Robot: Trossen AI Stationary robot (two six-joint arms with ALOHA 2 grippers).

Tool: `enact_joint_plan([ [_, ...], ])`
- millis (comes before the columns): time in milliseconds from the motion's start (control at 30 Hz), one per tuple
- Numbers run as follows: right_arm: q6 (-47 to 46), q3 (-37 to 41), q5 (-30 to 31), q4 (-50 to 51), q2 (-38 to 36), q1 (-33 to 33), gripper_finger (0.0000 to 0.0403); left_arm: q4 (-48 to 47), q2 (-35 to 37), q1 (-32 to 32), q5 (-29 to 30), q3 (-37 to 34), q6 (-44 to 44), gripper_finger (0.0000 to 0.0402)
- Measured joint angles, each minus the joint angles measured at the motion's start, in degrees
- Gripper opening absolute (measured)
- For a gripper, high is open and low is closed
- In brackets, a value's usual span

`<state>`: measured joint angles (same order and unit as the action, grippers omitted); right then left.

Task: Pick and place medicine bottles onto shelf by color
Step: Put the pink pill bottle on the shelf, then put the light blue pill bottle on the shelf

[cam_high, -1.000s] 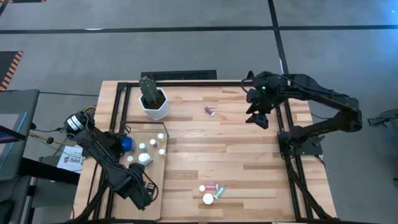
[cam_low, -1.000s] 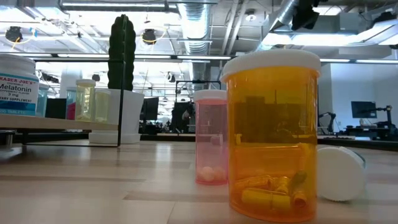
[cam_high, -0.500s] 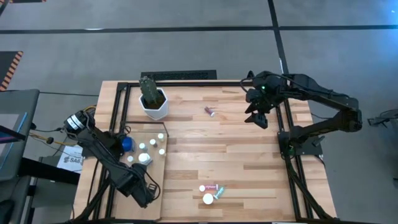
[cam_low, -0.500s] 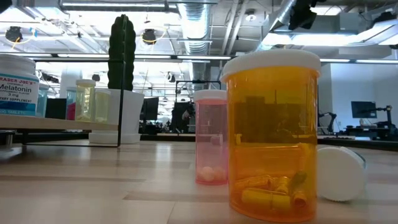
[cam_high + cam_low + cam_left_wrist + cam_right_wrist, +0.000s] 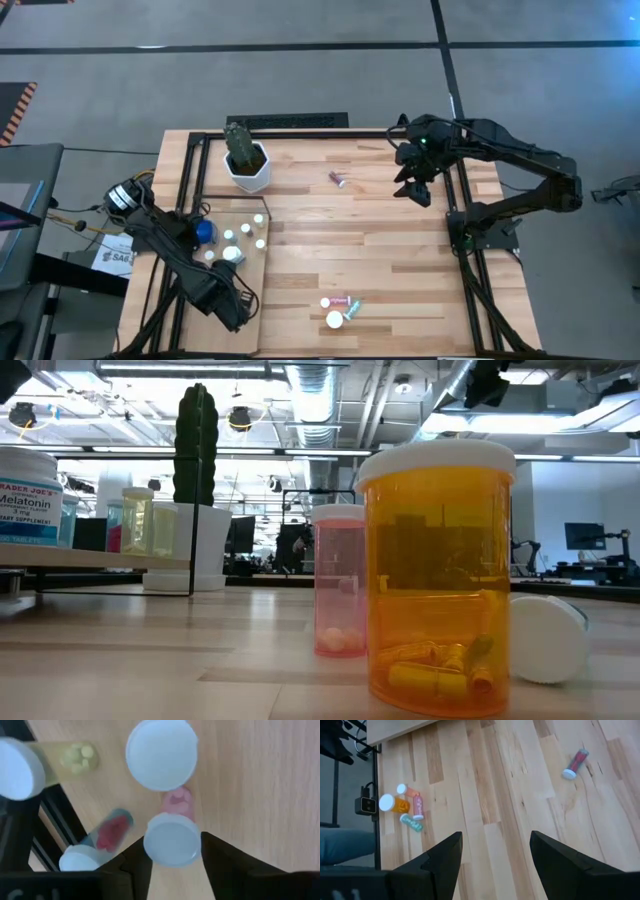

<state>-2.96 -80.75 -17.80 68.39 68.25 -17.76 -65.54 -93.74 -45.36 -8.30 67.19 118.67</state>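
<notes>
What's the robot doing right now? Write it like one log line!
left pincer: over shelf, around pink bottle | right pincer: open, waiting above table | other bottles: some on shelf, some loose on table

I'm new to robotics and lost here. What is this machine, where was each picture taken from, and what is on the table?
Two dark robot arms work at a wooden table. One picture looks straight down, one sits at table height beside an amber bottle, two ride on the wrists. The left gripper hangs over a pink bottle standing on the pale shelf; whether it grips is unclear. The right gripper waits, fingers open and empty. Also there: loose bottles and a potted cactus.
</notes>
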Motion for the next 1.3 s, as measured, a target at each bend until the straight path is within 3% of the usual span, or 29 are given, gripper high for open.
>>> enact_joint_plan([
  [400,0.0,0.0,0.0,0.8,0.0,0.0,0.0255,0.4,0.1,0.0,1.1,1.6,3.2,0.0168],
  [900,1.8,0.0,0.4,1.0,0.0,0.0,0.0255,-10.5,0.2,0.1,2.8,11.4,4.2,0.0169],
  [1133,0.7,1.4,7.9,-1.7,0.3,-0.3,0.0255,-11.1,0.2,2.2,14.0,16.3,3.3,0.0169],
  [1300,-2.7,5.3,9.2,-6.9,0.5,-1.4,0.0255,-11.0,0.2,6.5,22.8,20.1,-4.1,0.0169],
])
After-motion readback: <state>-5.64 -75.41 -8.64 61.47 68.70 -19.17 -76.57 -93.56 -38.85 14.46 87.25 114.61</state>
